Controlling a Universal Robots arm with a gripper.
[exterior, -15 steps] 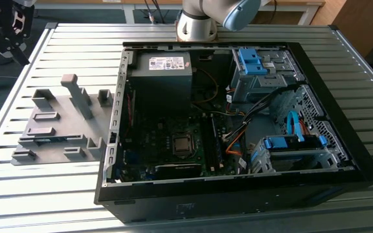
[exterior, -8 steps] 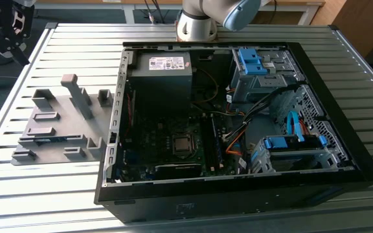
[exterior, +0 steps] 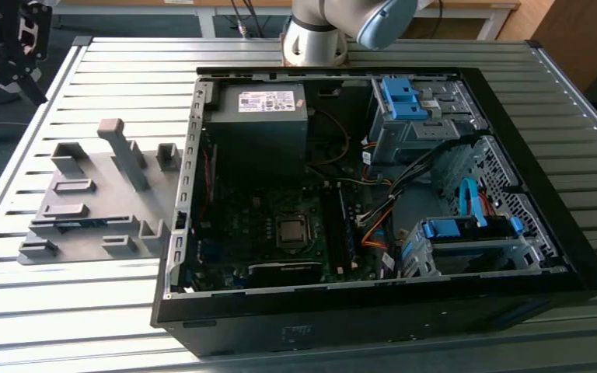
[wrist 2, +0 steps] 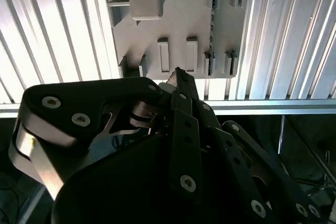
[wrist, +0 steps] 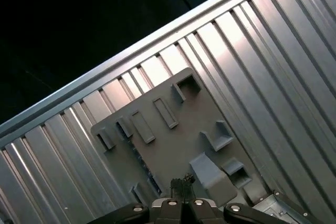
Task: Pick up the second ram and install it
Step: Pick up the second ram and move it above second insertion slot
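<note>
The second ram (wrist 2: 211, 24) is a thin stick standing on edge in a slot of the grey fixture plate (wrist 2: 184, 19), held between small blocks at each end. In the first wrist view the second ram (wrist: 140, 158) shows as a dark blue strip on the same plate (wrist: 173, 135). My gripper (wrist: 182, 182) hangs high above the plate, fingertips together and holding nothing. In the second wrist view the gripper (wrist 2: 177, 74) has its tip over the plate's edge. A darker stick (exterior: 341, 225) sits in the motherboard inside the open computer case (exterior: 190, 233).
The fixture plate (exterior: 91, 210), with several upright blocks, lies on the slatted metal table (exterior: 71, 311) at the exterior view's left of the case. The arm's base (exterior: 314, 39) stands behind the case. Cables, drive cages and a power supply (exterior: 262, 116) crowd the case.
</note>
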